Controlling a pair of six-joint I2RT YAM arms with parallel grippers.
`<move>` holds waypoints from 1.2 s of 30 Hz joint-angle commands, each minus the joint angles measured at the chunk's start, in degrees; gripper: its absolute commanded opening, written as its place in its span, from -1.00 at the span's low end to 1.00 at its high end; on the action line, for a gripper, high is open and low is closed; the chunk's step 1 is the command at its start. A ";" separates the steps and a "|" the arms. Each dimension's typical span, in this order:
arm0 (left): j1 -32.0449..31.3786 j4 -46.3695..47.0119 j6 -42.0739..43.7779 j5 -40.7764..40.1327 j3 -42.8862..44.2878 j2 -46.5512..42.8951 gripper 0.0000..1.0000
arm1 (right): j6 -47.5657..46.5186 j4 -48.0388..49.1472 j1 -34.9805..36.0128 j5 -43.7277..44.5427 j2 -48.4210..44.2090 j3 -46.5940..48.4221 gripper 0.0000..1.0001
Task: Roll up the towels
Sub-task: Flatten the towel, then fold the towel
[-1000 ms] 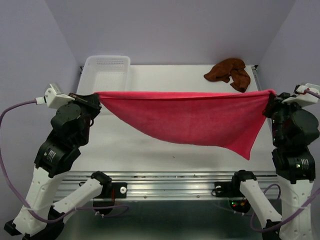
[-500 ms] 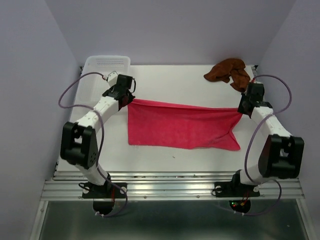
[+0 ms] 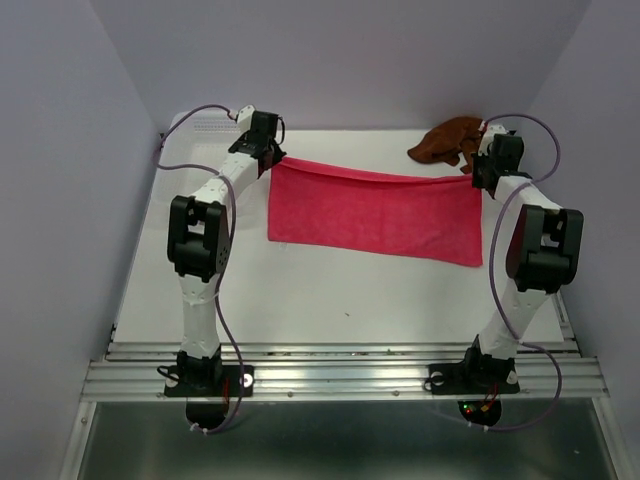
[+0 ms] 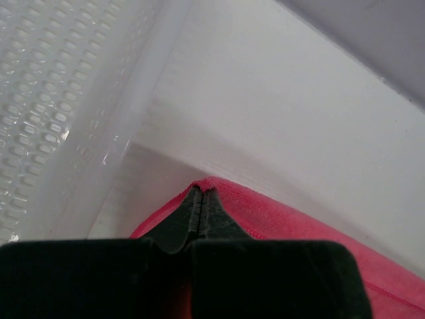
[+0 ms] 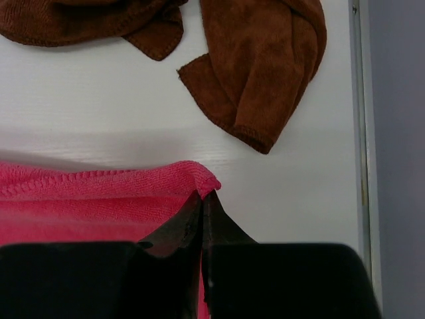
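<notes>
**A:** What has the left gripper (image 4: pixel 201 194) got?

**B:** Its jaws are pinched tight on one far corner of the pink towel (image 3: pixel 375 212). The hem peeks out just past the tips. The white basket (image 4: pixel 60 100) stands close on that gripper's left.

**A:** And the right gripper (image 5: pixel 203 196)?

**B:** It is clamped the same way on the other far corner, with the folded pink edge curling over its tips.

**A:** Where does the pink towel sit, then?

**B:** It spans the gap between the two grippers. Its far edge runs straight from one to the other. The rest spreads back from them toward the arm bases, over the table (image 3: pixel 330 290). The gripped corners are held up off the surface.

**A:** The other towel?

**B:** The brown towel (image 5: pixel 265 60) lies crumpled just beyond the right gripper, untouched. A strip of bare table separates it from the pink one. It is well apart from the left gripper.
</notes>
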 commanded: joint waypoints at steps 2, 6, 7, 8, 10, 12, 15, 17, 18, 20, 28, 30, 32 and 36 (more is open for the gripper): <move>1.16 -0.41 2.38 0.66 4.10 1.10 -1.00 | -6.91 4.77 -1.80 -6.65 1.25 3.03 -0.99; 1.16 1.07 2.47 1.45 0.07 -2.05 -1.00 | -9.63 6.86 -2.41 -11.92 -1.55 -1.43 -0.99; 1.16 1.52 2.47 1.28 -2.29 -2.76 -1.00 | -10.42 7.32 -2.41 -13.06 -2.34 -2.68 -0.99; 1.24 1.95 2.47 1.28 -3.54 -3.38 -1.00 | -11.55 7.76 -2.41 -13.33 -3.13 -3.91 -0.98; 1.33 1.87 2.21 1.54 -5.99 -4.96 -1.00 | -12.53 8.02 -2.94 -13.25 -5.59 -6.98 -0.99; 1.33 1.87 1.69 1.89 -8.02 -6.80 -1.00 | -13.23 7.94 -3.64 -13.16 -8.40 -9.96 -0.99; 1.42 3.28 1.33 2.68 -12.85 -9.88 -1.00 | -12.80 8.02 -4.17 -14.38 -11.66 -13.31 -0.97; 1.42 3.71 0.54 2.68 -15.67 -11.90 -1.00 | -12.27 8.46 -4.17 -15.36 -14.73 -17.27 -0.93; 1.42 3.63 0.45 2.77 -16.20 -11.91 -1.00 | -12.01 8.64 -4.17 -15.36 -15.70 -18.41 -0.93; 1.51 3.28 0.28 2.33 -17.69 -13.66 -1.00 | -11.04 9.16 -4.17 -15.09 -18.25 -21.40 -0.93; 1.51 2.75 -0.34 3.56 -24.20 -18.32 -1.00 | -10.51 9.17 -4.17 -15.97 -25.81 -30.01 -0.93; 1.51 2.84 -0.08 3.91 -25.87 -19.38 -1.00 | -10.86 9.08 -4.17 -14.66 -28.01 -31.86 -0.93; 1.60 2.58 0.01 3.30 -27.19 -19.99 -1.00 | -11.39 9.08 -4.69 -12.20 -28.98 -32.74 -0.93; 1.60 2.66 -0.69 4.35 -29.91 -21.58 -1.00 | -11.30 9.08 -5.23 -11.58 -30.38 -34.24 -0.93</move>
